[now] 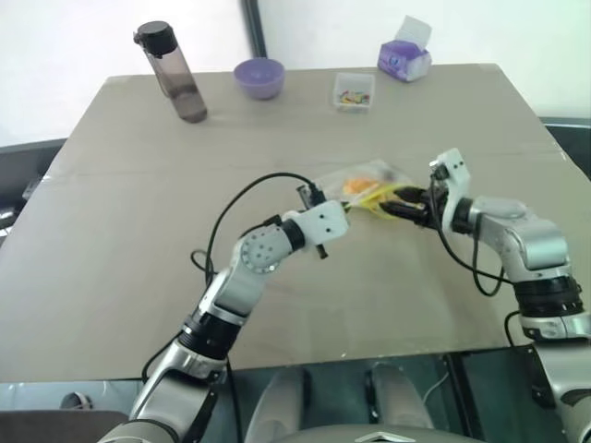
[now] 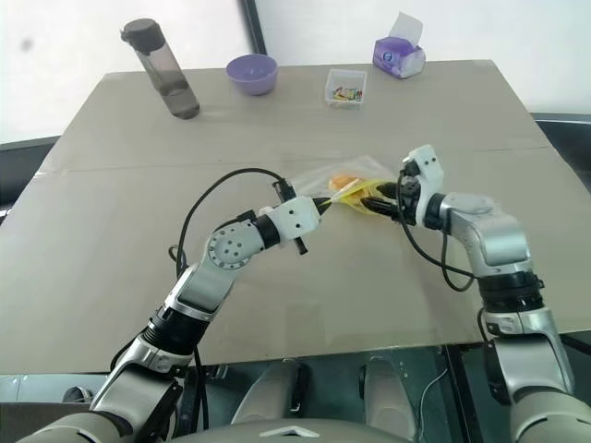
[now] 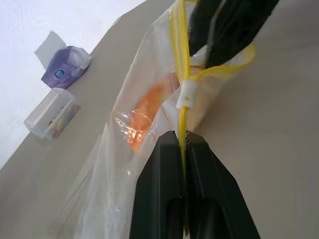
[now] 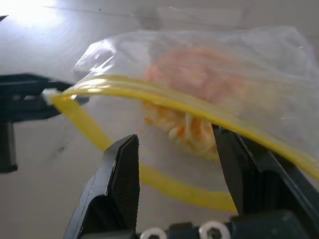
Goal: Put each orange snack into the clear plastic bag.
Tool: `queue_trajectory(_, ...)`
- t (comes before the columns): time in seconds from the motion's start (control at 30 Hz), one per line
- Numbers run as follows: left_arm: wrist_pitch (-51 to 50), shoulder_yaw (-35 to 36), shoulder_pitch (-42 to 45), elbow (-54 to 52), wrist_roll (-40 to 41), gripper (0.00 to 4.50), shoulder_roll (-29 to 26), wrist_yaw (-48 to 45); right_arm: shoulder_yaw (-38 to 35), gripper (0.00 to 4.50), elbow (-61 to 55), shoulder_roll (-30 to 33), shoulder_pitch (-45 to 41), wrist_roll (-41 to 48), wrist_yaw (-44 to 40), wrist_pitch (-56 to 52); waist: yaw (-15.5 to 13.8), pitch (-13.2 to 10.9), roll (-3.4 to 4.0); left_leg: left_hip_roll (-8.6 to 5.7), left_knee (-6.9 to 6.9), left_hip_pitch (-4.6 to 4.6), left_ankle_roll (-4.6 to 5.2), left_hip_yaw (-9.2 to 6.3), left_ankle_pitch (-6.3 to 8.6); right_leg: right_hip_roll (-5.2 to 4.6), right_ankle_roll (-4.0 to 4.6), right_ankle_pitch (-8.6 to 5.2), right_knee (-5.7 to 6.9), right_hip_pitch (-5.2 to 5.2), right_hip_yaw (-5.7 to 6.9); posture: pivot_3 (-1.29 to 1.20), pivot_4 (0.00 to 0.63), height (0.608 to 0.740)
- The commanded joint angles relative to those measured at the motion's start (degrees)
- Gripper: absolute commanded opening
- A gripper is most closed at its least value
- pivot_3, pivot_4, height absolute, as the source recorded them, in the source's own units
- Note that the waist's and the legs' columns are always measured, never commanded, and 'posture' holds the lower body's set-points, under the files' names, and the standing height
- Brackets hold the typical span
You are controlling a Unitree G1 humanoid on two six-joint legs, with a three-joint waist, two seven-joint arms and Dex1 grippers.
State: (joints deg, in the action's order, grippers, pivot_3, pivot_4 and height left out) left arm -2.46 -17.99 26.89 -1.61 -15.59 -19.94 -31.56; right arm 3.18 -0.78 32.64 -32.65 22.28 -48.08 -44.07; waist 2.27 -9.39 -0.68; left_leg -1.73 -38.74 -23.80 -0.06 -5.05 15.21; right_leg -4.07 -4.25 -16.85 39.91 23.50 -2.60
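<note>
Big tan table (image 1: 138, 240) taking up most of the scene, with the bits and pieces lined up along the far edge: dark see-through water bottle (image 1: 173, 73) standing upright at far left, purple bowl (image 1: 259, 77) next to it, small clear box (image 1: 354, 91) of colourful bits further right, purple tissue pack (image 1: 404, 57) at the far right corner. Mid-table, held up between the two arms, the clear plastic bag (image 1: 365, 185), crinkly with a yellow zip strip along its mouth. Inside that bag, the orange snack (image 4: 197, 89), showing orange-yellow through the plastic. Left gripper (image 3: 185, 144) pinched tight on the yellow strip, fingers closed flat together with the strip running between them, just below the little white slider. Right gripper (image 4: 177, 159) at the opposite end of the bag mouth, fingers parted with a clear gap, yellow strip passing over and between them, not clamped on anything as far as can be seen
</note>
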Motion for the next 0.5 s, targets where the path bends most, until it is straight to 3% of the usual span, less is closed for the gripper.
queue_trajectory(0.03, 0.3, 1.5, 0.9, -0.8, 0.1, 0.0, -0.2, 1.1, -1.4, 2.65, -6.7, 4.1, 2.1, 2.8, -4.6, -0.3, 0.0, 0.0, 0.0, 0.0, 0.0, 0.0, 0.0, 0.0, 0.0, 0.0, 0.0, 0.0, 0.0, 0.0, 0.0, 0.0, 0.15, 0.74)
queue_trajectory(0.2, 0.6, 2.0, 2.1, 0.8, 0.3, 0.0, -0.1, 1.8, -4.3, 2.65, -12.0, 11.7, 6.9, 3.1, -9.2, 4.5, -0.1, 0.0, 0.0, 0.0, -0.01, 0.01, 0.03, -0.01, 0.01, 0.0, 0.0, 0.0, 0.0, -0.01, 0.02, 0.0, 0.15, 0.74)
queue_trajectory(0.3, 1.2, 1.9, 2.1, 1.6, 0.2, 0.0, 0.0, 2.1, 0.1, 2.65, -6.9, 17.6, 8.7, -8.5, -5.5, 11.9, -0.1, 0.0, -0.01, 0.0, -0.04, 0.03, 0.03, 0.0, 0.02, 0.0, 0.0, 0.0, 0.0, -0.03, 0.02, 0.0, 0.15, 0.74)
queue_trajectory(0.5, 1.2, 1.7, 2.2, 1.7, 0.3, 0.0, 0.4, 2.1, 6.1, 2.65, 1.9, 13.6, 5.3, -19.3, 1.5, 20.3, 0.2, 0.0, -0.01, 0.04, -0.02, 0.05, -0.2, 0.08, -0.12, 0.03, 0.0, 0.0, 0.03, -0.01, -0.05, 0.0, 0.15, 0.74)
